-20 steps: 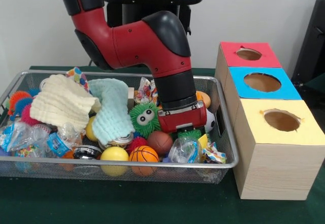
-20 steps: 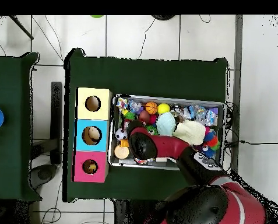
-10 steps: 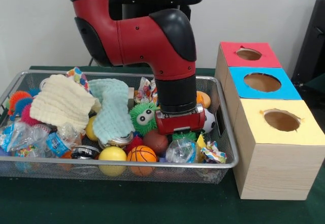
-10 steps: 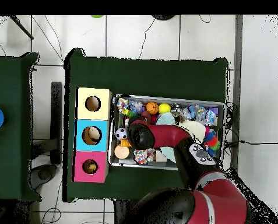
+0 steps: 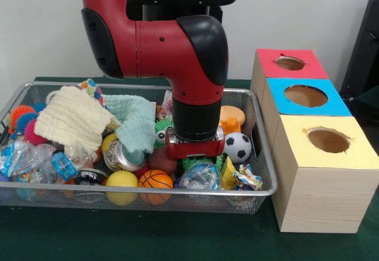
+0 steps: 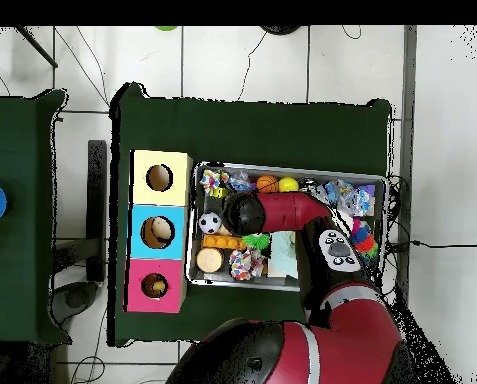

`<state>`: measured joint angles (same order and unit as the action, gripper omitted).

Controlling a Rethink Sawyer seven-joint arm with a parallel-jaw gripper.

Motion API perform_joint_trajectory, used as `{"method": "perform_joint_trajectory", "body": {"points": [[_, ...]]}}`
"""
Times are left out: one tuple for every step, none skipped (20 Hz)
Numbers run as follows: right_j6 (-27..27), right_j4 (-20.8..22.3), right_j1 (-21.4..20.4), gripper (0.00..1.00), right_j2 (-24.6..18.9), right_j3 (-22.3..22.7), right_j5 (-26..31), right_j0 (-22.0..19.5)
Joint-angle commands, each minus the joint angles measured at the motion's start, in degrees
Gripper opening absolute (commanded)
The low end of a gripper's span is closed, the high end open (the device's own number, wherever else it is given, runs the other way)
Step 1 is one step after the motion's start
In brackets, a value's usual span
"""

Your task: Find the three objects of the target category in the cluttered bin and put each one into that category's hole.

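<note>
Arm's wrist sits low in the wire bin (image 5: 263, 154), buried among clutter; the hand (image 5: 190, 154) is hidden, so open or closed cannot be told. Landmark: soccer ball (image 5: 238, 147), just beside the wrist, toward the boxes. Basketball (image 5: 156, 181) and yellow ball (image 5: 122, 180) lie beyond the wrist, by the bin's rim. Likely light, smooth, apt to roll; grip across the middle. Red-topped hole (image 5: 290, 63) is well apart, on the desk (image 5: 142, 237).

The front camera sits close across the tabletop (image 5: 118, 237), facing the robot over the wire basket (image 5: 260, 193). The overhead camera looks straight down from high above. Both share the basket (image 6: 380, 180) and the three boxes (image 6: 159, 231).
</note>
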<state>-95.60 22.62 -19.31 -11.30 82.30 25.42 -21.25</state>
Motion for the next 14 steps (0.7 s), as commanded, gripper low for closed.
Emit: {"method": "perform_joint_trajectory", "body": {"points": [[2.08, 5.66, 10.85, 1.00, 15.04, -9.76, 20.76, -6.17], [2.42, 5.66, 10.97, 1.00, 14.92, -9.97, 22.46, -6.40], [3.02, 5.30, 11.36, 1.00, 14.96, -10.44, 26.19, -6.58], [3.31, 5.35, 11.37, 1.00, 14.79, -10.43, 27.30, -6.82], [3.65, 5.36, 11.56, 1.00, 14.84, -10.69, 29.27, -6.95], [3.87, 5.47, 11.69, 1.00, 14.80, -10.93, 30.76, -7.03], [4.22, 5.54, 12.01, 1.00, 14.92, -11.49, 33.34, -7.00], [4.32, 5.77, 12.12, 1.00, 14.88, -11.70, 34.46, -7.05], [4.50, 5.85, 12.42, 1.00, 14.99, -12.07, 36.23, -7.07], [4.50, 6.02, 12.56, 1.00, 14.97, -12.26, 37.19, -7.14], [4.66, 6.25, 12.90, 1.00, 15.22, -12.74, 38.70, -7.04], [4.80, 6.40, 13.17, 1.00, 15.40, -13.19, 40.16, -6.93], [5.03, 6.58, 13.70, 1.00, 15.84, -14.13, 43.02, -6.66], [5.29, 6.85, 13.96, 1.00, 16.19, -14.79, 44.98, -6.45]]}}
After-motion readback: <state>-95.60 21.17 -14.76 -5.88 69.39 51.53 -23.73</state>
